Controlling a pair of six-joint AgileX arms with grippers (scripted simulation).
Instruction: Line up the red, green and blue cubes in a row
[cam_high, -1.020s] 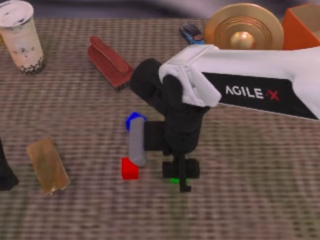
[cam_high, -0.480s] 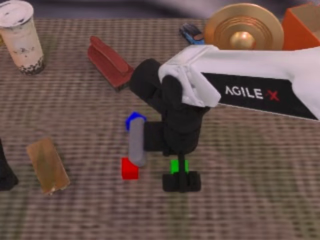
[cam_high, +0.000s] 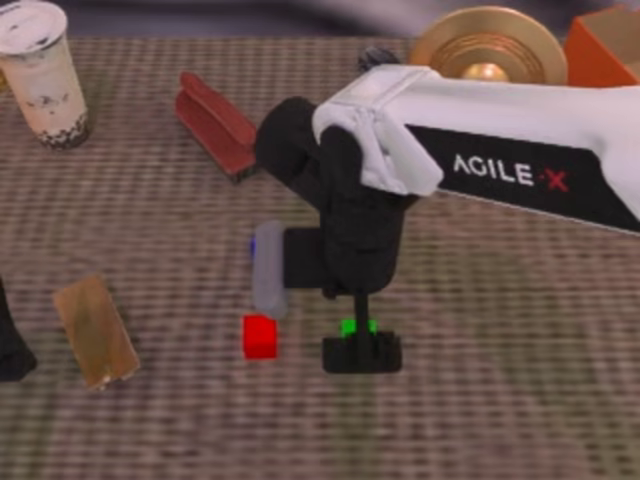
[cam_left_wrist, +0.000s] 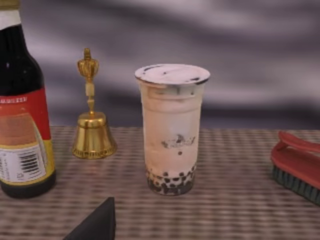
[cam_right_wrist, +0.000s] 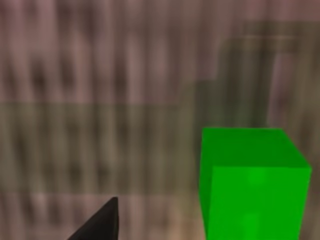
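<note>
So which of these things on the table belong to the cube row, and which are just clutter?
Job:
small bright red cube
small bright green cube, at the right gripper
deep blue cube, mostly hidden under the arm

Lying about:
bubble tea cup
red brush
tan block
gold bell
orange box
sauce bottle

Table covering: a woven, brown-grey mat (cam_high: 500, 400) is spreading across the whole work surface, its ribbed weave running in fine rows.
Backdrop: a blurred grey-violet wall (cam_left_wrist: 260, 45) is rising behind the table's far edge in the left wrist view, with soft pale streaks drifting across it.
Light: even, diffuse light is falling, leaving only faint shadows.
</note>
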